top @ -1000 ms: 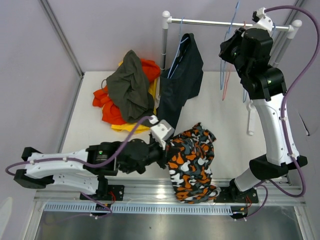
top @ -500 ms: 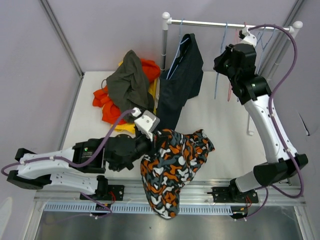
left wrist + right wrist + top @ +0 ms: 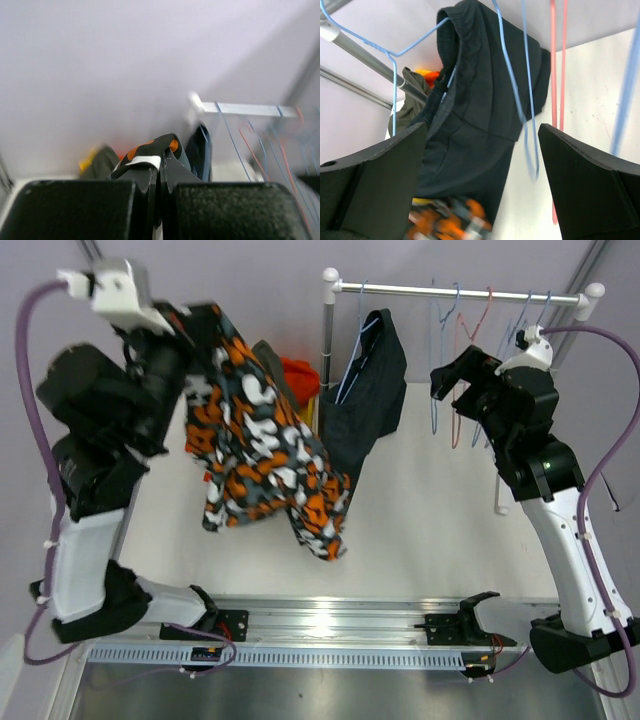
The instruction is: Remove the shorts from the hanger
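Note:
My left gripper (image 3: 198, 325) is raised high at the far left, shut on the top edge of the camouflage shorts (image 3: 262, 445), which hang down over the table. In the left wrist view a fold of that fabric (image 3: 150, 152) is pinched between the fingers. The dark navy shorts (image 3: 365, 390) hang on a blue hanger (image 3: 395, 52) at the left end of the rail (image 3: 460, 287). My right gripper (image 3: 452, 380) is open just right of them, with nothing in it. In the right wrist view the navy shorts (image 3: 480, 100) fill the gap between the fingers.
Olive-grey shorts (image 3: 268, 352) and orange-red shorts (image 3: 300, 375) lie piled on the table's far left, mostly behind the camouflage pair; a bit of yellow (image 3: 87, 160) shows there. Several empty blue and red hangers (image 3: 485, 315) hang on the rail to the right. A white rack post (image 3: 329, 325) stands beside the pile.
The left arm swung from the near table edge up to the far left, lifting the camouflage shorts. The right gripper opened and came down away from the rail.

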`<state>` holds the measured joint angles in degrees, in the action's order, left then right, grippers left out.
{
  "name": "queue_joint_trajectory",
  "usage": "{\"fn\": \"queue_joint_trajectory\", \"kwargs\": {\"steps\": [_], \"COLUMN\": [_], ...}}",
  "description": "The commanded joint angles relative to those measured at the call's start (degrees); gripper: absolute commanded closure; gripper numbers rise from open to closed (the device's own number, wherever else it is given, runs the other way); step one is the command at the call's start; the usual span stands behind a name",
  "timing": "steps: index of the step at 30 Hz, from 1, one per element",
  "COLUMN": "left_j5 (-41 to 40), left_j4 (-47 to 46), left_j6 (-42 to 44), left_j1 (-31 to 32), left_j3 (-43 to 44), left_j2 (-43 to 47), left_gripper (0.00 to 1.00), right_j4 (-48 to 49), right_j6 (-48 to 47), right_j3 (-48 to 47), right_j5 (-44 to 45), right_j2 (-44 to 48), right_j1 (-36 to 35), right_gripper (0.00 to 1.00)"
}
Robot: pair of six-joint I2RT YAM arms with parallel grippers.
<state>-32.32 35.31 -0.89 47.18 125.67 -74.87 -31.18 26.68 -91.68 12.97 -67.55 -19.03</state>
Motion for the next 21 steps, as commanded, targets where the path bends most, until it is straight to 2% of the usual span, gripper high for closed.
{"fn": "queue_joint_trajectory", "kwargs": {"steps": [1,2,3,4,5,8,10,15,17,18,19,20,21], "left_j5": [12.6,16.4,18.8,21.0,23.5,34.5,40.2,43.4,45.3,46.2,46.8,46.7,43.5], "left_j4": [3.4,3.6,3.5,2.9,0.4,-5.7,-7.6,-13.1,-13.1,-12.3,-11.2,-8.4,-5.2], "left_j6": [3.4,2.8,1.4,-0.5,-2.0,-11.8,-13.9,-14.7,-15.1,-15.2,-15.1,-15.1,-15.7], "left_j1": [-11.5,-16.9,-19.6,-21.8,-26.2,-33.7,-35.3,-35.7,-35.6,-35.7,-35.7,-35.7,-35.6], "left_j3": [15.5,17.7,22.8,23.6,23.5,20.1,20.1,17.3,16.5,16.5,16.5,16.4,14.2], "left_j2": [-12.5,-15.6,-20.9,-22.8,-24.3,-29.4,-33.0,-44.3,-47.2,-49.8,-50.6,-51.2,-50.6], "left_gripper": [1.00,1.00,1.00,1.00,1.00,1.00,1.00,1.00,0.89,0.77,0.28,0.02,0.01], "right_j4": [-0.3,-0.4,-0.3,-0.2,-0.2,0.4,0.9,3.6,4.7,5.2,5.8,6.2,6.0], "right_j6": [-0.4,-0.1,0.0,0.6,0.9,1.4,1.1,-1.3,-2.0,-2.4,-2.9,-3.2,-3.8], "right_j3": [3.3,4.0,5.8,6.7,7.4,10.4,11.3,9.6,6.5,5.2,3.7,2.0,-2.0], "right_j5": [-0.1,-0.2,-0.6,-0.8,-1.2,-3.5,-5.8,-11.4,-11.8,-11.9,-12.2,-12.4,-12.4], "right_j2": [3.6,4.3,5.0,5.8,7.0,9.6,10.5,8.8,7.3,5.5,4.4,3.1,-0.1], "right_j1": [0.0,0.0,0.0,0.0,0.0,-0.1,-0.2,-2.3,-4.5,-5.3,-6.0,-6.6,-8.0], "right_gripper": [0.01,0.01,0.01,0.01,0.01,0.01,0.01,0.01,0.01,0.01,0.01,0.01,0.01]}}
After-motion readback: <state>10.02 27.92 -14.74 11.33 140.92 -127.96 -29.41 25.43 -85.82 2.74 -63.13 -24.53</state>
